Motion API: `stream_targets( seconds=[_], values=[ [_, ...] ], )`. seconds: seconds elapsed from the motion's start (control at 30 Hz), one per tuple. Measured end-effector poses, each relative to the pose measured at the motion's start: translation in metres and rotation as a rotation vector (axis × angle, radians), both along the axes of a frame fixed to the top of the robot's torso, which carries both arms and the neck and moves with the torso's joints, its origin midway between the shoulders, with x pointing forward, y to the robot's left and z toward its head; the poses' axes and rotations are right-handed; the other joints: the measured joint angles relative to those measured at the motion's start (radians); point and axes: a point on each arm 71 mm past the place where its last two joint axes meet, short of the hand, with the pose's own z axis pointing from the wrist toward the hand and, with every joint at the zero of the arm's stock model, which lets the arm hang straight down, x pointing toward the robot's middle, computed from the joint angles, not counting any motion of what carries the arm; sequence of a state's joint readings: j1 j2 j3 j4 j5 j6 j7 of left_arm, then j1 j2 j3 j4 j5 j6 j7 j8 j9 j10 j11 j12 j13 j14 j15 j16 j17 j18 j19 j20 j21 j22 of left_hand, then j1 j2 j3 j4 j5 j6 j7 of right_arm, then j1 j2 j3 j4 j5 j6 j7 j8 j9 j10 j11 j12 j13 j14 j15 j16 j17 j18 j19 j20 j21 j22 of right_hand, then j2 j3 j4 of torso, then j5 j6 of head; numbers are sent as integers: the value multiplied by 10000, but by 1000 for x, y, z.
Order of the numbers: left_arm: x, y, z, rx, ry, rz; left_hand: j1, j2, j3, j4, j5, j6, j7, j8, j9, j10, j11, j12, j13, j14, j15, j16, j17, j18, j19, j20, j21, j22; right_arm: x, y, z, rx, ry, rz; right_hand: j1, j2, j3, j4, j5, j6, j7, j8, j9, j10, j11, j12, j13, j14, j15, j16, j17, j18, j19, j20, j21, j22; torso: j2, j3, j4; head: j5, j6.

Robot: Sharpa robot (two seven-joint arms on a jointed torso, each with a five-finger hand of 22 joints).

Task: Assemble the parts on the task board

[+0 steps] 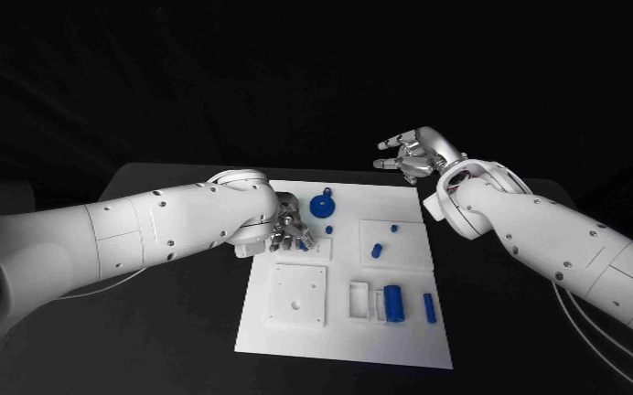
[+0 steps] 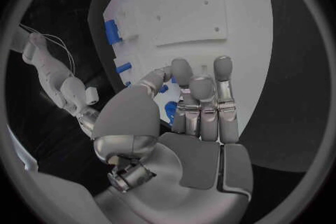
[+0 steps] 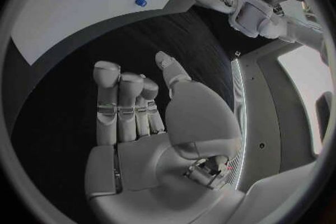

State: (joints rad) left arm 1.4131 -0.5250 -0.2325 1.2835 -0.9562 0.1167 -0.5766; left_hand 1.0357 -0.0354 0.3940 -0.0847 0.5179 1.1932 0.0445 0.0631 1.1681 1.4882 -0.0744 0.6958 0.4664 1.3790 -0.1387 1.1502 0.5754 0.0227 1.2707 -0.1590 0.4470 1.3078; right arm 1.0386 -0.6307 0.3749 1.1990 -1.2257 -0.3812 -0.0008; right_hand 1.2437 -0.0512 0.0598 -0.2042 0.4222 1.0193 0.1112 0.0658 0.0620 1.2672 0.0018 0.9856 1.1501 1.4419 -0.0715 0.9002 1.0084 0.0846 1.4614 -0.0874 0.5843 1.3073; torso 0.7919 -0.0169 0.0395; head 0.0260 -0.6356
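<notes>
Left hand (image 1: 281, 230) down on the board's (image 1: 409, 331) left edge, fingers (image 2: 201, 102) side by side and curled, thumb bent toward a small blue part (image 2: 170, 107) under the fingertips; can't tell if it's gripped. Right hand (image 1: 417, 155) off the board beyond its far right corner, fingers loosely apart, holding nothing. Round blue disc (image 1: 323, 204) lies between the hands on the flat white plate.

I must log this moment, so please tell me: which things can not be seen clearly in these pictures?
- Left hand, head view: its fingers cover a small blue part; a hold cannot be told.
- Left wrist view: fingers hide blue parts.
- Board holes: too small.
</notes>
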Motion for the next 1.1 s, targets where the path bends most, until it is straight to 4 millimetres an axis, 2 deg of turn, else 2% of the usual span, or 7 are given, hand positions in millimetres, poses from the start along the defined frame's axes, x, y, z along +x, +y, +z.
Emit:
stream_targets(
  seconds=[1.1],
  values=[
    [1, 0, 1, 107, 114, -189, 0, 0, -2, -2, 39, -9, -9, -5, 54, 1, 0, -49, 63, 0, 35, 0, 16, -1, 0, 0, -36, -4, 1, 4, -1, 3, 39, 68, 0, 0, 29, -28, 0, -9, -8, 0, 0, -24, -26, 0, -20, 0, 0, -43, -2, 0, 0, 0, -63, 0, 22, -4, -7, 0, -69]
  ],
)
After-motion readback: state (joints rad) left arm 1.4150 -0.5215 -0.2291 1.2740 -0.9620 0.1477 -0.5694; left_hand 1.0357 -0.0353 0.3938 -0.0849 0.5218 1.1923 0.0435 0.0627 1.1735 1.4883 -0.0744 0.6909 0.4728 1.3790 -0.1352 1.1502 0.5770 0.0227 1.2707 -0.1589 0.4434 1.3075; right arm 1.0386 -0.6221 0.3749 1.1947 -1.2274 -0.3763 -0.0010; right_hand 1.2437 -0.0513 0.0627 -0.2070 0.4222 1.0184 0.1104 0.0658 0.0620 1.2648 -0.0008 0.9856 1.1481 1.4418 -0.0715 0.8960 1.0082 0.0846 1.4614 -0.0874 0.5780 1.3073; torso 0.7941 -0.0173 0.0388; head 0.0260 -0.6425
